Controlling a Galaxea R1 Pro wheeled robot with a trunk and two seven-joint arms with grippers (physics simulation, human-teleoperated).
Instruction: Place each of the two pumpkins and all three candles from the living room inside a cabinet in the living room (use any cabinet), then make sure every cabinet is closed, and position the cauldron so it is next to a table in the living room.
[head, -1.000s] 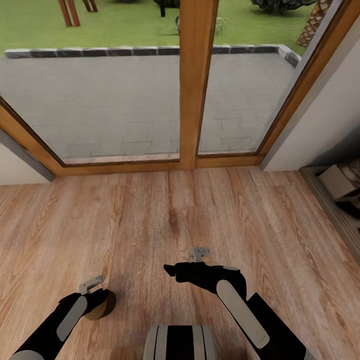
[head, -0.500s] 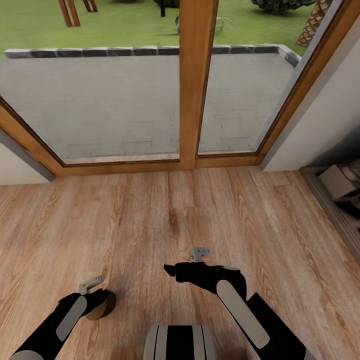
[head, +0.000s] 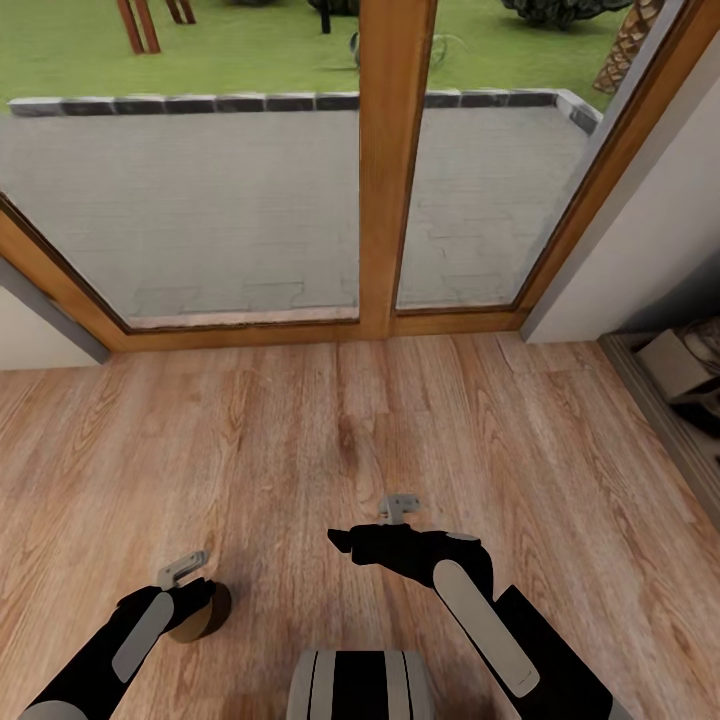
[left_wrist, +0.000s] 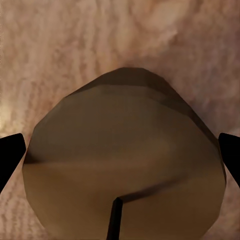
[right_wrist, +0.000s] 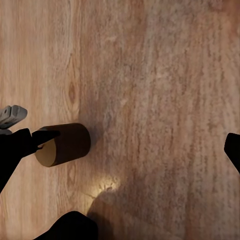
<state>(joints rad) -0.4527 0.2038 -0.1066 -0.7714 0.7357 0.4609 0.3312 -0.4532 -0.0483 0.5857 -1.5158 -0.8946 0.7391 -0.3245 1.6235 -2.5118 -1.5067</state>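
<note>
- Nothing moved since the earlier frames: same window, same floor, both arms in the same pose low in the head view.
- Left end effector (head: 200, 608) at lower left of the head view, closed around a candle (head: 205, 612); in the left wrist view the candle (left_wrist: 122, 160) spans the gap between the two dark fingertips (left_wrist: 10, 155), wick end facing the camera, so judged gripped rather than merely straddled.
- Candle carried on its side, long axis running roughly along the end effector's own line, with wooden floor (head: 300, 420) below it.
- Right end effector (head: 342, 545) at lower centre of the head view, pointing toward the left arm; fingers spread wide in the right wrist view, one at each edge of the frame, nothing between them.
- Seen from the right wrist view, the candle (right_wrist: 64, 145) at middle left, held by the left arm above the floor, well apart from the right fingers.
- Left arm plainly the one in charge of the candle; right arm free for opening a cabinet.
- Glass doors with a wooden frame (head: 395, 170) across the upper half of the head view; a low shelf edge with a box (head: 680, 365) at the right margin.
- Likely step: carrying the candle toward a cabinet, with a turn of the base needed first.
</note>
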